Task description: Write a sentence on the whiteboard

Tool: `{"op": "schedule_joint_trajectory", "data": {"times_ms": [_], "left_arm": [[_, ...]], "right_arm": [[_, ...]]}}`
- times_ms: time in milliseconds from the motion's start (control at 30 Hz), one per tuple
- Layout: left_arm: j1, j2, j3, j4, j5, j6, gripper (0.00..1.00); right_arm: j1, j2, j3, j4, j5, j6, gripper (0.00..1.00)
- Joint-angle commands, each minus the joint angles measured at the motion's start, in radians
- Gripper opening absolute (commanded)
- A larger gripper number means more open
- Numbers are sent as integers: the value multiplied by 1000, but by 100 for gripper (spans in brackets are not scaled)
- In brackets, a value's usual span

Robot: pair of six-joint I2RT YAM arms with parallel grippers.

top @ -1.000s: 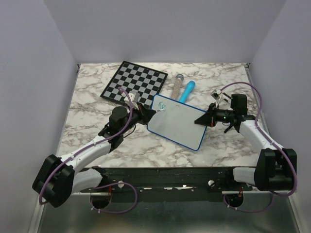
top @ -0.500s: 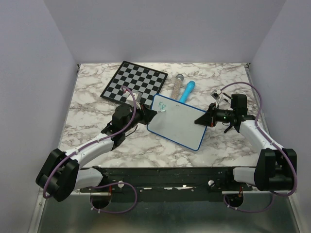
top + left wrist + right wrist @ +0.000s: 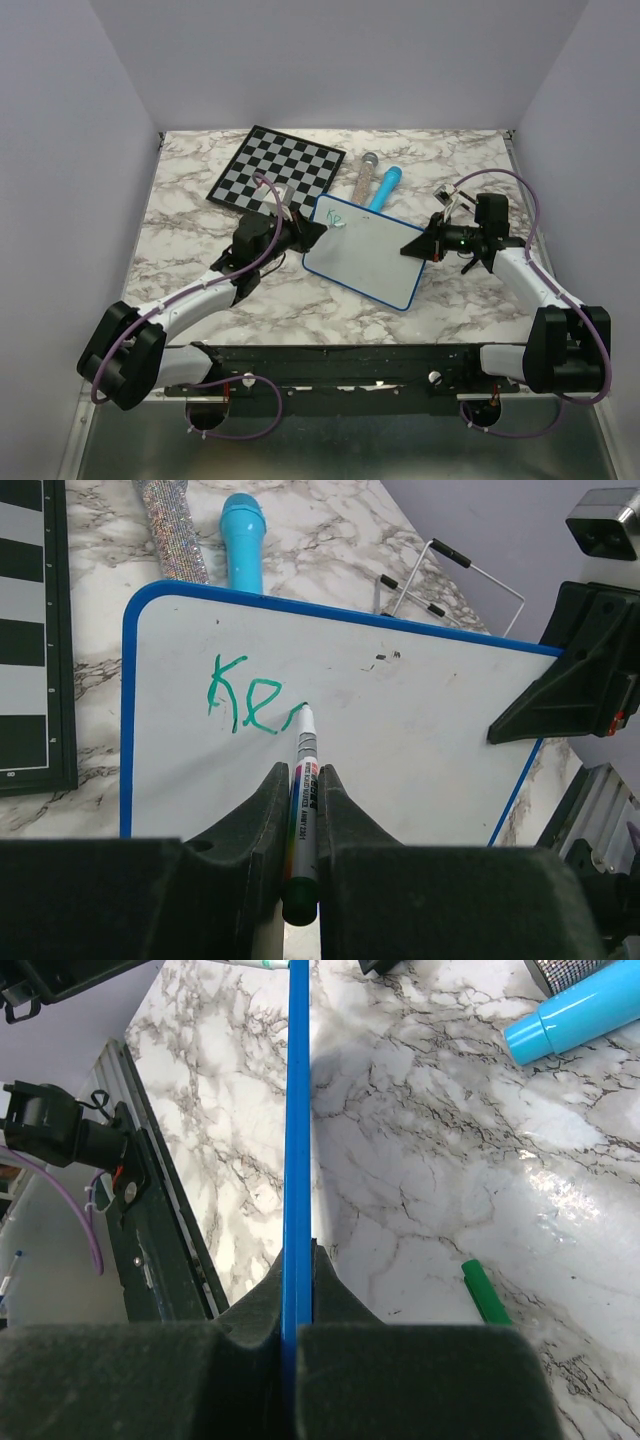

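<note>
The left end effector (image 3: pixel 300 776) grips a marker (image 3: pixel 308 742), its tip on the whiteboard (image 3: pixel 420 740) by green letters (image 3: pixel 240 695) "Ke". The right end effector (image 3: pixel 297 1260) pinches the whiteboard's blue rim.

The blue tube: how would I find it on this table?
Find the checkered chessboard at the table's far side. Right of it, beyond the whiteboard, two sticks lie side by side. The blue tube is the smooth turquoise one; the other stick is silver and glittery.
</note>
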Motion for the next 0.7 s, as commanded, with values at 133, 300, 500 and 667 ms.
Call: {"op": "schedule_joint_trajectory", "data": {"times_ms": [133,300,500,667], "left_arm": [[-5,29,33,39,31,-16,0],[-5,21,33,42,-28,-14,0],[4,-2,16,12,-99,-7,0],[16,-17,1,-7,-98,1,0]], "right_arm": [[7,-9,26,-4,-4,-33,1],[7,-10,26,-4,-4,-33,1],[8,-12,26,-4,-5,-33,1],[7,-10,26,-2,-5,-33,1]]}}
